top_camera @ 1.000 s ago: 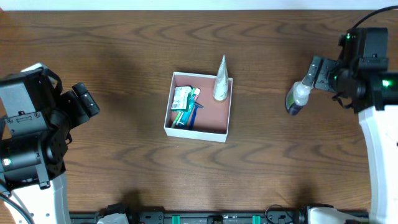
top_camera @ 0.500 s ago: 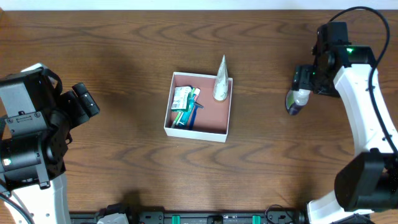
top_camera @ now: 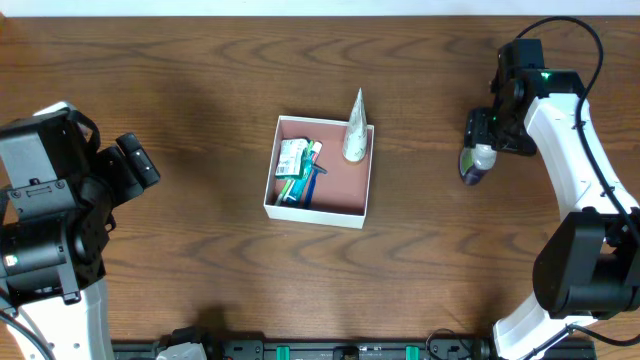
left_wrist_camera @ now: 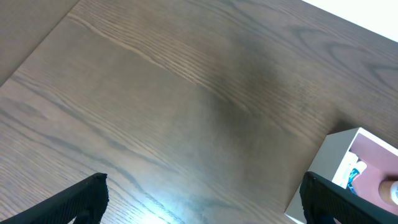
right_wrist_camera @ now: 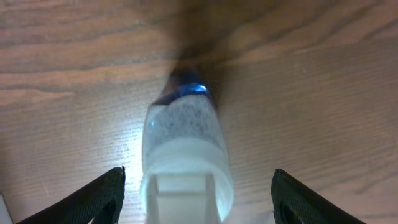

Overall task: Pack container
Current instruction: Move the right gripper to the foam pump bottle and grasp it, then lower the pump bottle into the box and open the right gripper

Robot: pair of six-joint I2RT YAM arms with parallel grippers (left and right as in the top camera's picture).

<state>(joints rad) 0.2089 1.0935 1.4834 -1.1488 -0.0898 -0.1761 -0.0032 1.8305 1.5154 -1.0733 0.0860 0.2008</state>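
Observation:
The container point(top_camera: 366, 189) is a shallow square box with white walls and a pink-brown inside, at the table's middle. In it lie a green-and-white packet point(top_camera: 293, 157), a blue item point(top_camera: 305, 185) and a white cone-shaped tube point(top_camera: 355, 128) leaning on the far rim. Its corner shows in the left wrist view point(left_wrist_camera: 341, 149). A small bottle with a white cap and dark blue end point(top_camera: 477, 161) stands on the table at the right. My right gripper point(top_camera: 484, 133) is open just above it, fingers either side of the cap point(right_wrist_camera: 186, 180). My left gripper point(top_camera: 138, 163) is open and empty at the far left.
The dark wooden table point(top_camera: 200, 90) stretches around the box. The arms' bases stand at the front edge.
My right arm has swung in over the bottle and come down, so its open fingers now straddle the cap. The bottle and the left arm have not moved.

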